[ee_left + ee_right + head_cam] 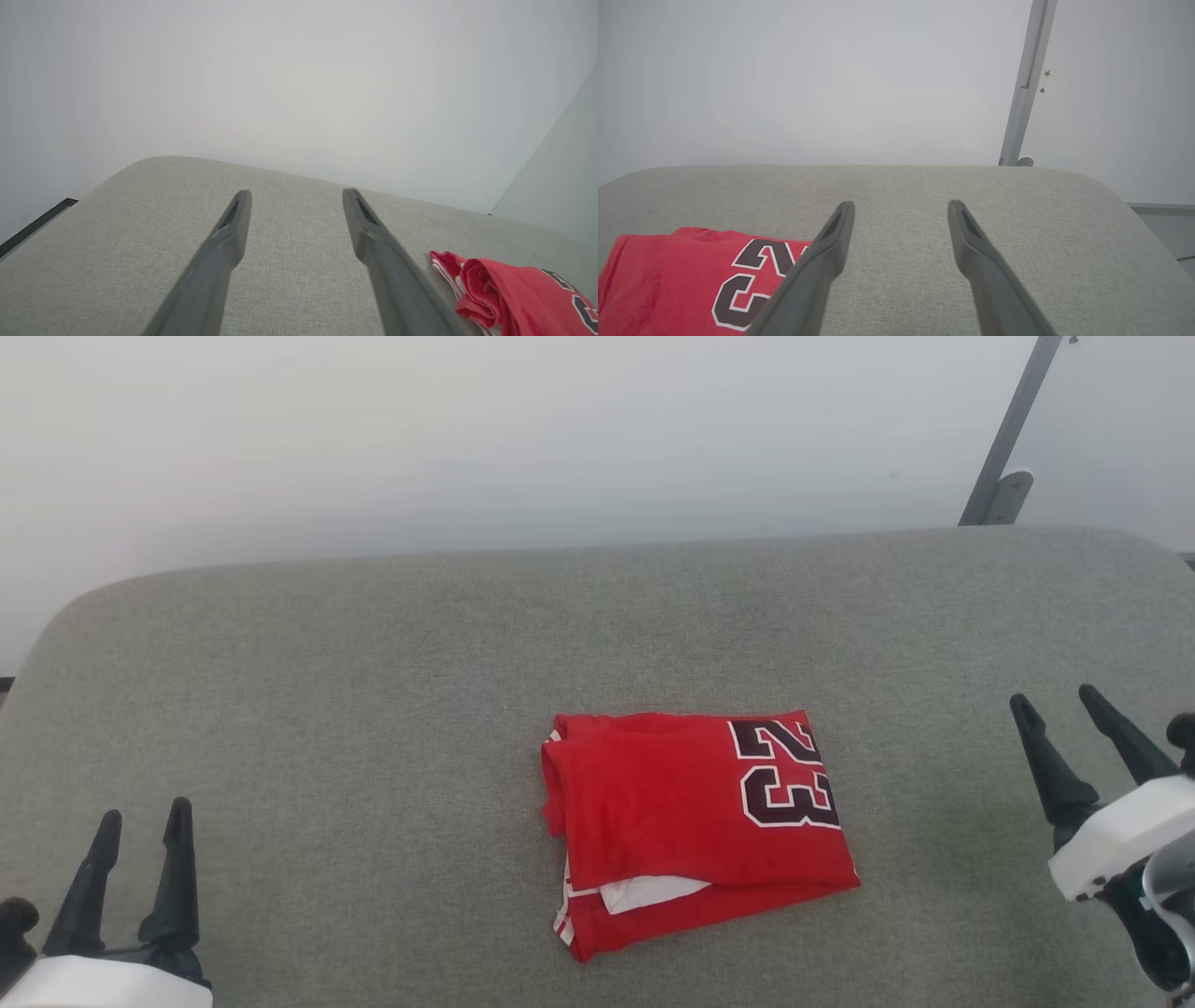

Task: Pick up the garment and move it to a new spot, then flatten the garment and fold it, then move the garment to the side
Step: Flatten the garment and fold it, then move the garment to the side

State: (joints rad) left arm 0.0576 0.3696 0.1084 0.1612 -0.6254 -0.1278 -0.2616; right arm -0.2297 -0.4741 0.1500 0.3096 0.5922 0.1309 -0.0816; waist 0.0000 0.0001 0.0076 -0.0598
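The garment (695, 826) lies folded into a compact red rectangle near the middle front of the grey fabric surface (373, 691), its black-and-white number 23 facing up and a white sleeve edge peeking out at the front. Its rolled left edge is visible in the left wrist view (504, 291), and its numbered part in the right wrist view (691, 275). My left gripper (145, 817) stands open at the lower left, far from the garment. My right gripper (1055, 702) is open at the right edge, a short way right of it, holding nothing.
The grey upholstered surface has rounded far corners and ends at a pale wall (467, 439). A grey metal post (1013, 429) with a foot bracket rises behind the far right corner, also seen from the right wrist (1024, 84).
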